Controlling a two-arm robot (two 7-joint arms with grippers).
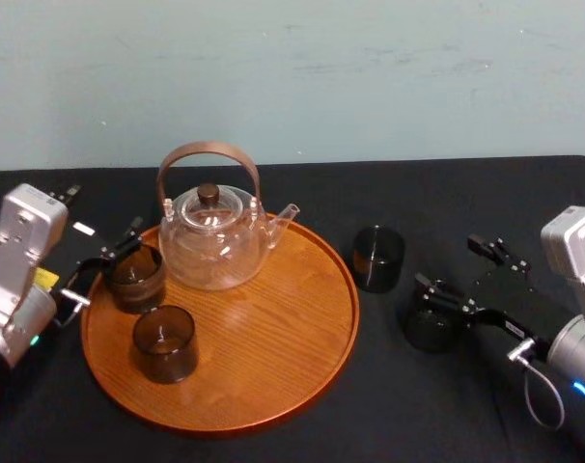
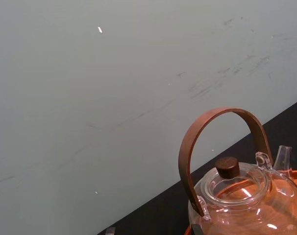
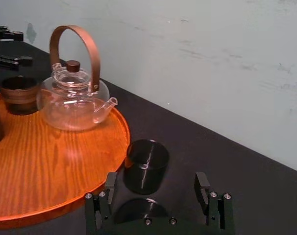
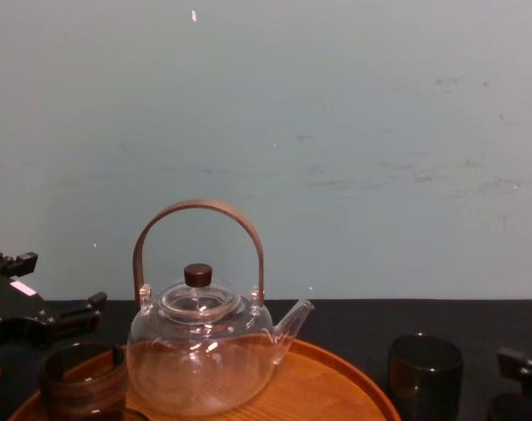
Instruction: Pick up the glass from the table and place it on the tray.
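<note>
Two squat dark smoked glasses [image 1: 164, 342] sit on the large round orange-brown wooden tray [image 1: 273, 386]; two matching glasses [image 1: 377, 258] wait right of it on the black table [image 1: 447, 415]. Over these hangs the right gripper [image 3: 156, 175], spread wide and empty. At the tray's far left, the left gripper [image 1: 104, 262] is also open and empty. Roughly halfway.

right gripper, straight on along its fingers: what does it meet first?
Probably the far glass beside the tray: it stands centred ahead of the open right gripper. The near glass sits low between the fingers, seemingly beneath them; height unclear.
</note>
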